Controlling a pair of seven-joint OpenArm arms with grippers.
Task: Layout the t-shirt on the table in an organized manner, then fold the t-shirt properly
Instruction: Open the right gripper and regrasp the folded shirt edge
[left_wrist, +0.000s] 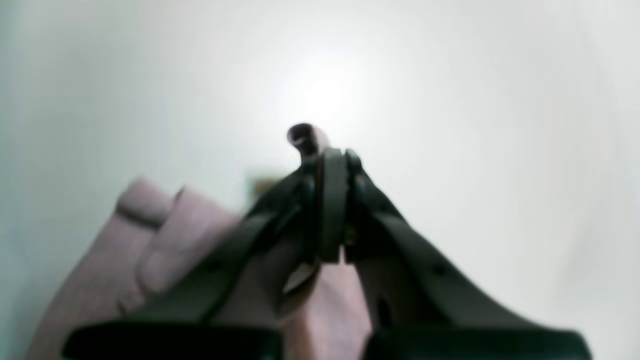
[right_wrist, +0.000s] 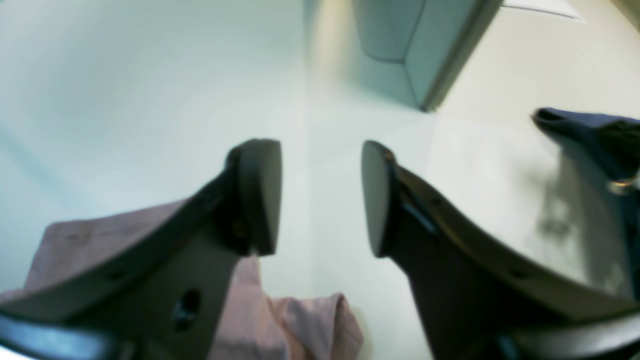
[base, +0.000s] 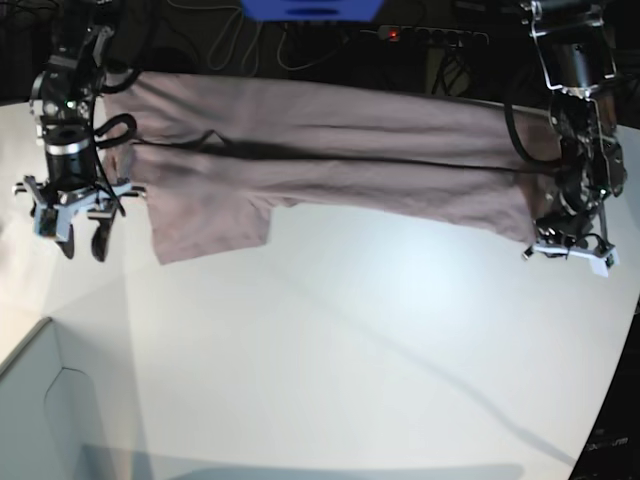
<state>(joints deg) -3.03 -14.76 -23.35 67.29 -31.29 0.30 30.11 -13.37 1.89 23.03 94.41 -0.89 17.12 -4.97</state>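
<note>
I count one t-shirt (base: 330, 160), one table (base: 350, 340), two grippers, and one grey box (base: 40, 400) corner.

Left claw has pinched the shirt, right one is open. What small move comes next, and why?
Probably bring the open right claw onto the t-shirt edge beside it and pinch. The left claw is shut on cloth, but the shirt lies folded over on the table, so spreading likely needs both ends held.

Mauve t-shirt (base: 330, 160) stretched wide across the far side of my white desk (base: 350, 340), folded lengthwise, sleeve hanging front-left, rumpled.
</note>
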